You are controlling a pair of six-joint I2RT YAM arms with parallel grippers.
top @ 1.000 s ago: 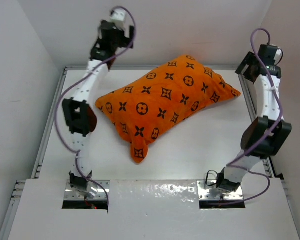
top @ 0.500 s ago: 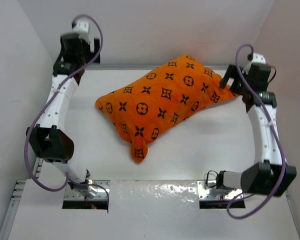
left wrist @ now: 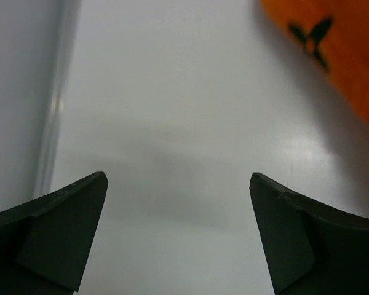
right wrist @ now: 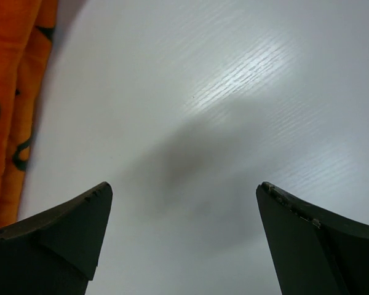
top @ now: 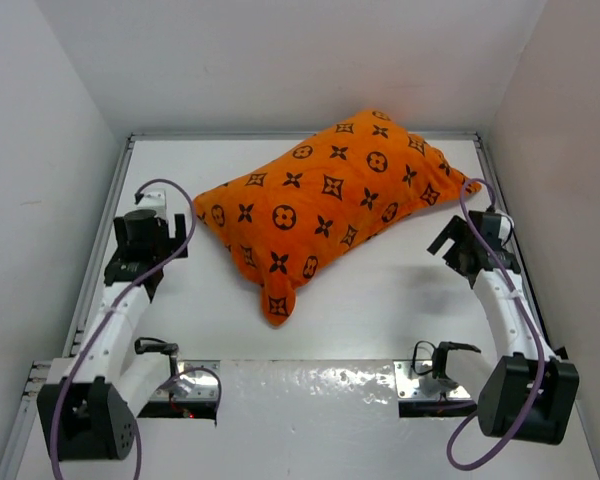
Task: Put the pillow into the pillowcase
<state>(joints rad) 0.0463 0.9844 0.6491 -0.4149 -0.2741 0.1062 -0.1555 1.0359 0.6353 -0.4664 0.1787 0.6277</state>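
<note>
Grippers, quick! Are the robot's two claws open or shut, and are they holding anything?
Left gripper: open, holding nothing.
Right gripper: open, holding nothing.

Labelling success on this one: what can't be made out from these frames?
- Pillow: not seen in any view; the plump pillowcase would hide anything inside it.
- Pillowcase opening: the top view does not show which end is open, or whether it is tucked shut.
- Left wrist view: only an orange corner shows, cut off by the upper right edge.
- Right wrist view: only an orange strip shows, cut off by the left edge.
</note>
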